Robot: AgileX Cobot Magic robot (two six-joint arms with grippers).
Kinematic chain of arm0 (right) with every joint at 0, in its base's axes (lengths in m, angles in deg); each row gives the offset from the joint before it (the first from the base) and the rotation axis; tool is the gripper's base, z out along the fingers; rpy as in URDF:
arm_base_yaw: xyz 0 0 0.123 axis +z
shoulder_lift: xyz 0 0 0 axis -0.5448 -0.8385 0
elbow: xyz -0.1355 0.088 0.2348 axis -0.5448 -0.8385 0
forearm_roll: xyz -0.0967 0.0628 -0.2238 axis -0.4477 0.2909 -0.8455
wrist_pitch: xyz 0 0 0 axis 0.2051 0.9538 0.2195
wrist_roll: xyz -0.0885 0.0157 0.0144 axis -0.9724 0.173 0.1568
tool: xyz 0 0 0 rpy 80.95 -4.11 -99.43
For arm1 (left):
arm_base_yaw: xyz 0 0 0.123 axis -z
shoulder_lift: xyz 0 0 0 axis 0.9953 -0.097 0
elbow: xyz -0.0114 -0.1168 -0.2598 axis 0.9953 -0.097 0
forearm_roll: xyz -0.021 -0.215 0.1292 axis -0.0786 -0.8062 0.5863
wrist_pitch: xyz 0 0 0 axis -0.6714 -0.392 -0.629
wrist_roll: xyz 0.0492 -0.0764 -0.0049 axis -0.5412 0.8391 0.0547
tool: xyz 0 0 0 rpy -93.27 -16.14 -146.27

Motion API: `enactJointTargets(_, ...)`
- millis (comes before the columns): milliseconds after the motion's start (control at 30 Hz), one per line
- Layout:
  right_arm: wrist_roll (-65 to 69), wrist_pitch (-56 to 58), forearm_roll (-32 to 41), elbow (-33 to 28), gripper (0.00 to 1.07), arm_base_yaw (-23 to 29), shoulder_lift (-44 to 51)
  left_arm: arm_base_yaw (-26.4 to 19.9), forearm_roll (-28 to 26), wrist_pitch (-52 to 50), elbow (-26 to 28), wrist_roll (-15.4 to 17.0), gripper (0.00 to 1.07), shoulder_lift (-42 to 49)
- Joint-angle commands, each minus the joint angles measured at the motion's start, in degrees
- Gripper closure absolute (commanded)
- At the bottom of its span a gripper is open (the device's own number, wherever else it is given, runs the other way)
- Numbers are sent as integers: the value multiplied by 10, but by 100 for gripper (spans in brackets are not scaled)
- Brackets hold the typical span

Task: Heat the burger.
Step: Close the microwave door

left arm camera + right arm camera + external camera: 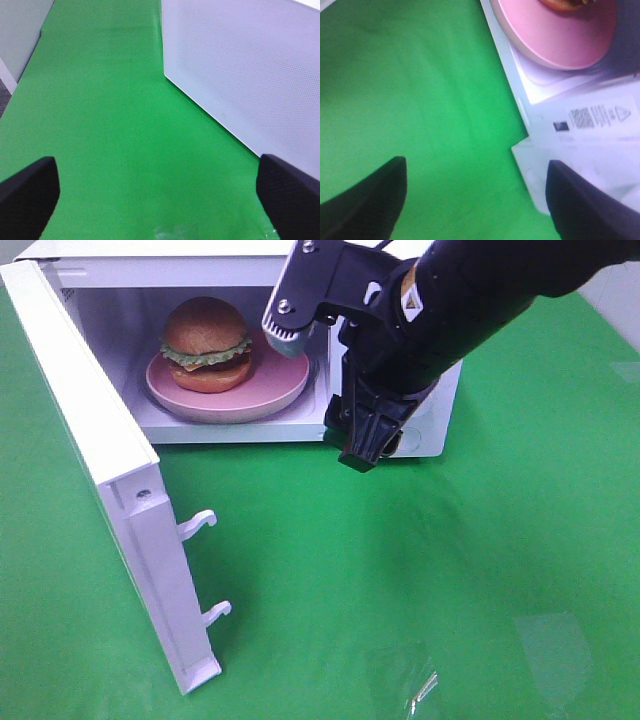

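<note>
The burger (207,343), with a golden-brown bun and green lettuce, sits on a pink plate (272,395) inside the open white microwave (436,430). My right gripper (362,452) hangs just outside the microwave's opening, at its right front, pointing down at the table. In the right wrist view the right gripper (475,200) is open with nothing between its fingers (367,200); the pink plate (555,40) and a sliver of the burger (565,4) show beyond it. My left gripper (160,200) is open over bare green cloth beside the microwave door (250,65).
The microwave door (100,440) swings far out to the left front, with two white latch hooks (200,525) on its edge. Green cloth (420,580) covers the table. A grey wall panel (20,35) borders the cloth in the left wrist view.
</note>
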State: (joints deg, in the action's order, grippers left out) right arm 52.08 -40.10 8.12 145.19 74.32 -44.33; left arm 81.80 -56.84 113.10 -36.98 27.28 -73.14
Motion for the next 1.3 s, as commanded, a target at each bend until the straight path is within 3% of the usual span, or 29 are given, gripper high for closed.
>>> enactJointTargets(33,65,29,13,-12,31,1,27,2,-1,-7,-2,-1,4,10)
enactJointTargets(200,172,107,49,-14,31,1,84,2,-1,-7,-2,-1,4,10)
enactJointTargets(300,184,183,54,-14,31,1,113,2,-1,-7,-2,-1,4,10)
enactJointTargets(533,205,238,81,-19,31,1,156,2,-1,-7,-2,-1,4,10)
enactJointTargets(1300,239,291,81,-221,31,-1,419,2,-1,-7,-2,-1,4,10)
